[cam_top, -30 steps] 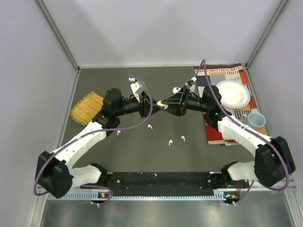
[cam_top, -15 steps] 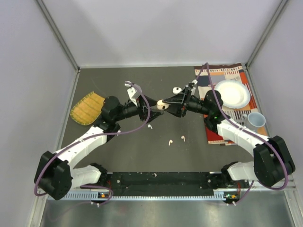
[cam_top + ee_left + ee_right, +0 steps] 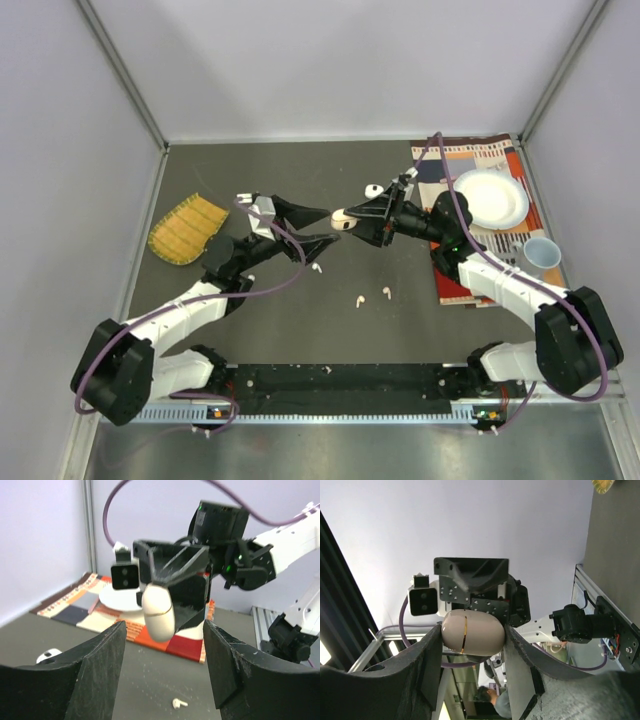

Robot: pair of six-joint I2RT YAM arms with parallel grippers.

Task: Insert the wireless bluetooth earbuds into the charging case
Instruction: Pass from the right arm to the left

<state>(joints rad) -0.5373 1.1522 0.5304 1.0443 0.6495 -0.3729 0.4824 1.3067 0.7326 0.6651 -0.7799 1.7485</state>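
Holding the charging case (image 3: 341,218) clamped, seam closed, above mid-tabletop (image 3: 300,175): right hand (image 3: 348,218). Left hand (image 3: 328,227): released, empty, just beside the case. Earbuds (image 3: 357,299): four seen loose on the tabletop, none seated. Outstanding: opening, all insertions. Change: the left hand, at the case a second ago, has drawn back.
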